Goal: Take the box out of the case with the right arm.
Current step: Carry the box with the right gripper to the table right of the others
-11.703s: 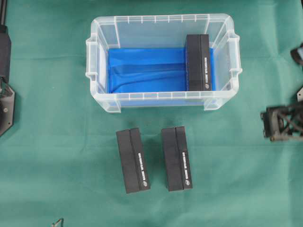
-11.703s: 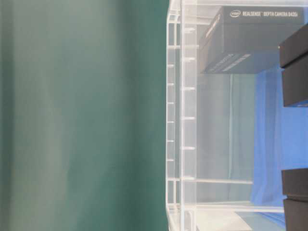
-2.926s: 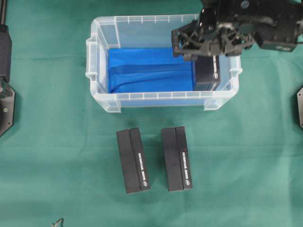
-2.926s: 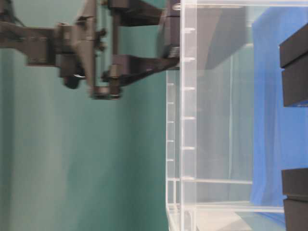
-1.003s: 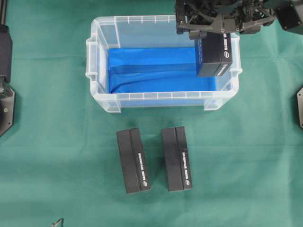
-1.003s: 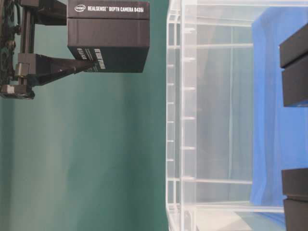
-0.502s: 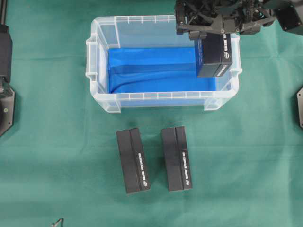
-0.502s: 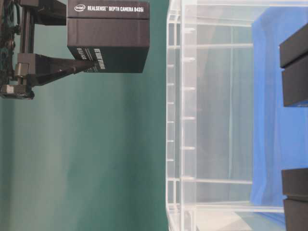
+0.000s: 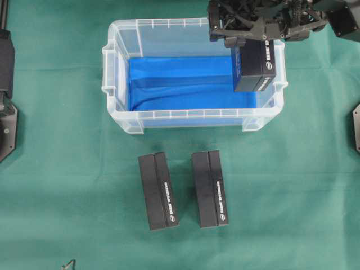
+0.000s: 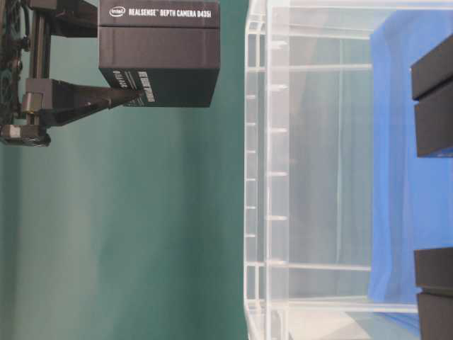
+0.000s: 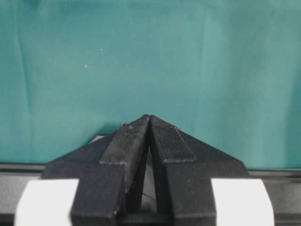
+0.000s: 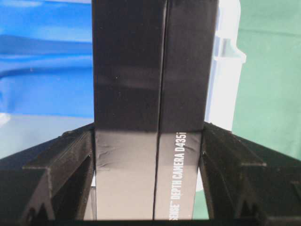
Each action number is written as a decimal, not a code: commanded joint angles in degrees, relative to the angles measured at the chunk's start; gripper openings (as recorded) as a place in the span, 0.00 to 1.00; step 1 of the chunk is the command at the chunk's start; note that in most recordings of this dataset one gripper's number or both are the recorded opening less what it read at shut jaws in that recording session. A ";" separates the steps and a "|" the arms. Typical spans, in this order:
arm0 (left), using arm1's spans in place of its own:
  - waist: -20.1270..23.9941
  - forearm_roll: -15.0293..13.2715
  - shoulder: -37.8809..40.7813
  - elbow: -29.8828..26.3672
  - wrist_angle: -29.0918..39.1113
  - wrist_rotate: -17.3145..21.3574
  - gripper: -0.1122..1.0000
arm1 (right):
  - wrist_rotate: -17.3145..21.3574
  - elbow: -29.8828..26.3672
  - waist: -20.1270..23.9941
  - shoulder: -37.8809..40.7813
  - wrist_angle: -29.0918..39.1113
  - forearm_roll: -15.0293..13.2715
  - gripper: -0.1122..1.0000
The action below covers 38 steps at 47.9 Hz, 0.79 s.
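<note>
My right gripper (image 9: 256, 46) is shut on the black box (image 9: 255, 66), with a jaw pressed to each long side. The box hangs over the right end of the clear case (image 9: 191, 117), whose floor is lined blue. In the table-level view, which is turned on its side, the box (image 10: 159, 64) is wholly clear of the case rim (image 10: 256, 177). In the right wrist view the box (image 12: 150, 70) fills the gap between the fingers (image 12: 70, 160), with the case's right handle (image 12: 225, 66) behind it. The left gripper (image 11: 149, 118) is shut on nothing over green cloth.
Two more black boxes (image 9: 158, 191) (image 9: 210, 188) lie side by side on the green cloth in front of the case. The left arm (image 9: 5, 124) rests at the left edge. Part of an arm base (image 9: 355, 126) shows at the right edge.
The right gripper came over the case, shut on the box at its right end and lifted it above the rim. Over the last second nothing has moved.
</note>
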 commanded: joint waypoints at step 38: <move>-0.18 0.09 -0.09 -1.58 -0.18 -0.09 0.10 | 6.42 -1.58 10.81 -2.99 5.36 -1.32 0.68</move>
